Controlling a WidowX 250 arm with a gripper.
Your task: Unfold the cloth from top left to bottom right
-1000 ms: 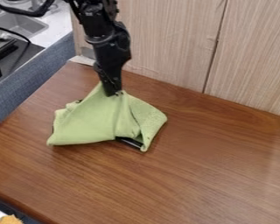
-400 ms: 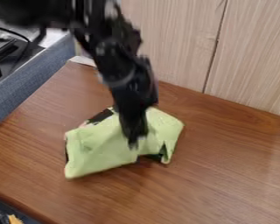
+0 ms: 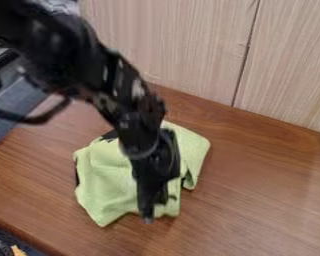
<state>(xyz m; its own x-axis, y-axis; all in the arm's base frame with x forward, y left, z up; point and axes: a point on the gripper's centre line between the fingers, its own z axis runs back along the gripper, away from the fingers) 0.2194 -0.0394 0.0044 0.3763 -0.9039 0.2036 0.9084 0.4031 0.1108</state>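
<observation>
Black gripper [image 3: 148, 215] over rumpled green cloth [image 3: 102, 180] on brown table [image 3: 256, 200].
Arm [image 3: 62, 45] enters from eleven o'clock, tip at the cloth's six o'clock edge; pale panels [image 3: 189, 40] at one o'clock.

We note the black arm [image 3: 69, 50] slanting down from the view's upper left — wrist bent, gripper [image 3: 148, 216] pointing steeply downward, tip at the lowest point.
</observation>
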